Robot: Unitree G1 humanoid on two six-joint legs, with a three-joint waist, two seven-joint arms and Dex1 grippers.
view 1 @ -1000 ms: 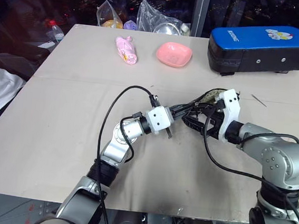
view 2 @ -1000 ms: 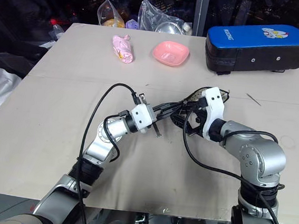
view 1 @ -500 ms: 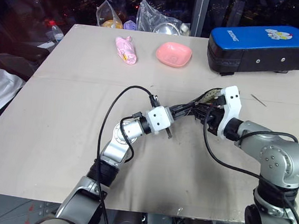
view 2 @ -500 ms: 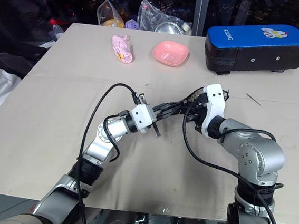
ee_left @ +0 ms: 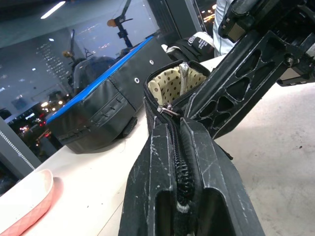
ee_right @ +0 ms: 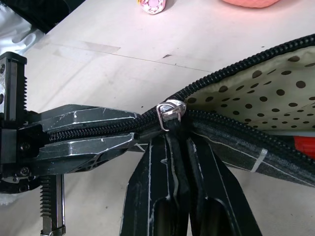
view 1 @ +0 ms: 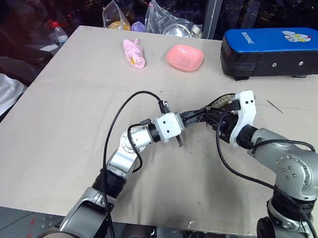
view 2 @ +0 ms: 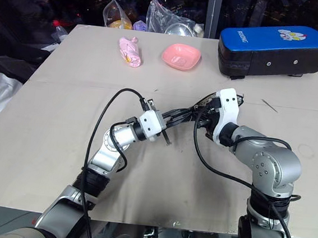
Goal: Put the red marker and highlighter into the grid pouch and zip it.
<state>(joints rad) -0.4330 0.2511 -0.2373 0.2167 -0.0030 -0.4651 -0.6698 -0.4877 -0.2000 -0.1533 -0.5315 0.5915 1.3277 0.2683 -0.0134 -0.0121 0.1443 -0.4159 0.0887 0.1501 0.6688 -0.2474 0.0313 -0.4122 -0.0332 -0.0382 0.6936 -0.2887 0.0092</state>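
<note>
Between the arms above mid-table, the grid pouch [ee_right: 256,103] hangs half-zipped. The left gripper [ee_left: 178,162] pinches its closed end; the right gripper [ee_right: 178,147] is clamped at the zipper slider [ee_right: 170,113]. I'd pull steadily along the teeth, keeping the fabric taut.

Silver-jointed arms with white wrist housings, looping black cables, scuffed black end effector fingers [ee_left: 172,196].

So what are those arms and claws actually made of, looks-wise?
Both arms are silver-grey metal with round joints and white wrist blocks, with loose black cables looping alongside. Each ends in a claw, the left claw and the right claw, of two black fingers, scuffed, with cut-out ribs.
</note>
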